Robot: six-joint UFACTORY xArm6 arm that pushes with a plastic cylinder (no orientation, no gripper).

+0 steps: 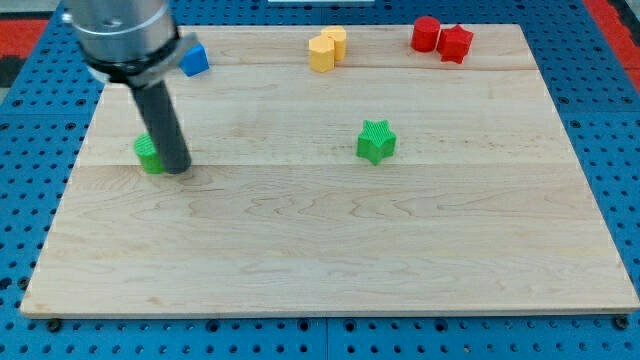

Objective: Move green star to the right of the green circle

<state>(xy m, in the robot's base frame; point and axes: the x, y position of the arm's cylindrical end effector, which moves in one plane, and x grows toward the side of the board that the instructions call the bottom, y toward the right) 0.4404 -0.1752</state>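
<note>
The green star [376,141] lies on the wooden board [330,250], a little right of the middle. The green circle [148,153] lies near the board's left edge, partly hidden behind my rod. My tip [177,168] rests on the board just right of the green circle, touching or almost touching it. The star is far to the right of my tip.
A blue block [194,60] lies at the top left, partly behind the arm. Two yellow blocks [326,48] sit together at the top middle. A red cylinder [426,34] and a red star [455,43] sit at the top right.
</note>
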